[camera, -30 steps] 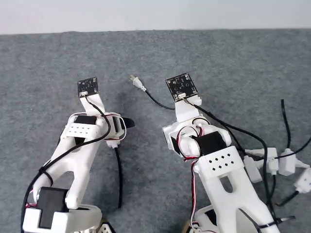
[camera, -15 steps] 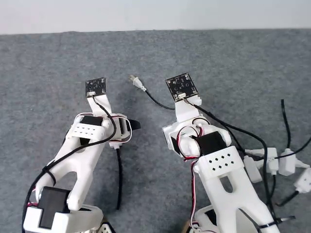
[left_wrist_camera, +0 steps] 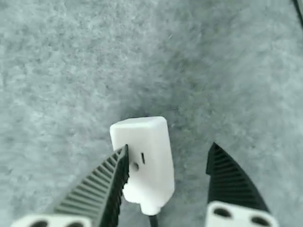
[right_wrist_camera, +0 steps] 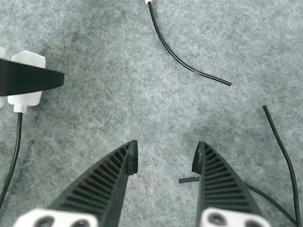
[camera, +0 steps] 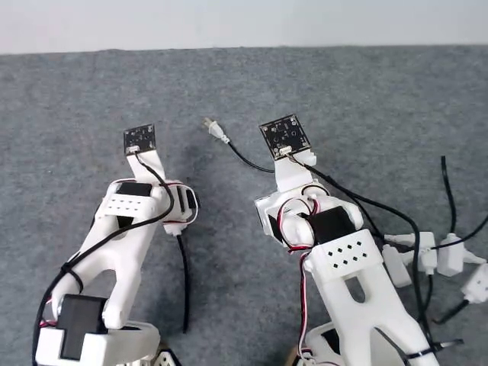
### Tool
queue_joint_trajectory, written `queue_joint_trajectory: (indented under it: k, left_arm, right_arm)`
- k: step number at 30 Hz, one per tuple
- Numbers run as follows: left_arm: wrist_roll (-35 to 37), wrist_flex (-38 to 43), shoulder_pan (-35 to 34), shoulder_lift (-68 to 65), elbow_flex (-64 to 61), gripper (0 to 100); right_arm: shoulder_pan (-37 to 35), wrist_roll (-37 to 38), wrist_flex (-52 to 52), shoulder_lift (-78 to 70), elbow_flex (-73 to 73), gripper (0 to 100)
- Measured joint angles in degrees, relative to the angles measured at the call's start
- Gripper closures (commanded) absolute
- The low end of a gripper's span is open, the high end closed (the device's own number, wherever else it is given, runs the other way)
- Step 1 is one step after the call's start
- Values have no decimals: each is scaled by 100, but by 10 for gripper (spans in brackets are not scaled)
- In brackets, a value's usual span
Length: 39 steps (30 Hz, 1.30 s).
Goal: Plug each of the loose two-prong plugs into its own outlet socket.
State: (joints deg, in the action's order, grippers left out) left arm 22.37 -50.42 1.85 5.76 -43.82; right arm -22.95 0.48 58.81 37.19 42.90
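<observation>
The left arm [camera: 126, 229] had swung back toward its own left. Nearest, about four white connectors [camera: 423, 255] lay bunched on the desk [camera: 76, 91] beside the right arm. Farther out, the left fingers [left_wrist_camera: 109, 184] stood open astride one outlet socket [left_wrist_camera: 142, 142], one touching it, its long axis running straight away from them. The right fingers [right_wrist_camera: 113, 175] gaped empty. Farthest, one two-prong plug [camera: 216, 130] lay ahead of them.
</observation>
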Motion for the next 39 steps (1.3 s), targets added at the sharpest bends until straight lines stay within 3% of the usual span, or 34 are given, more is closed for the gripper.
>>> queue_joint_trajectory:
  k: [20,25,29,39]
  left_arm:
    - [-369,-105,-668,0,0,751]
    - [-378,-510,-475,141,185,752]
    - [88,-774,-88,404,273,752]
    - [651,-440,237,-308,422,754]
  right_arm:
    - [0,0,0,0,0,816]
    - [0,0,0,0,0,816]
    - [0,0,0,0,0,816]
    - [0,0,70,0,0,816]
